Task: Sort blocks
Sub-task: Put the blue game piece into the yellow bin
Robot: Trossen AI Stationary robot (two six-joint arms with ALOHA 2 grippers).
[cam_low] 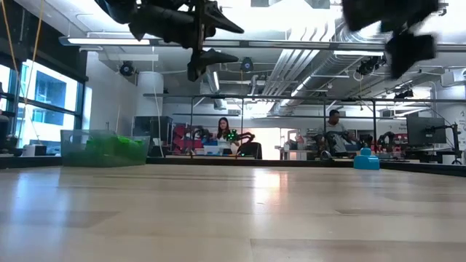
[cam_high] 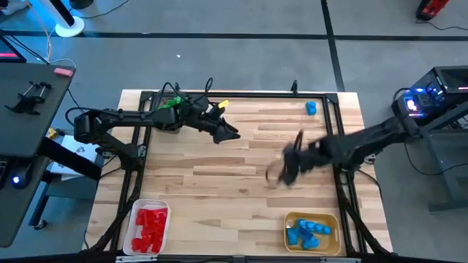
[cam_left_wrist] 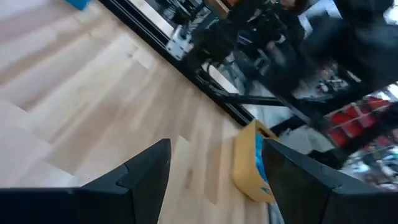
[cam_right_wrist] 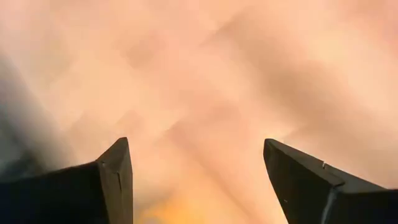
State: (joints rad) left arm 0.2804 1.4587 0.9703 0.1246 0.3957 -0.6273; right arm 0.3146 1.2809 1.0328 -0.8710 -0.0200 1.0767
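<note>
With both grippers spread and empty, just one blue block (cam_high: pixel 311 108) left upper right, probably headed for yellow tray (cam_high: pixel 292 221) lower right.

No legible text — no labels, no signs.

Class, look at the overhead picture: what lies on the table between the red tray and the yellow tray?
Nothing: in the high view, bare wood separates the red tray from the yellow tray.
</note>
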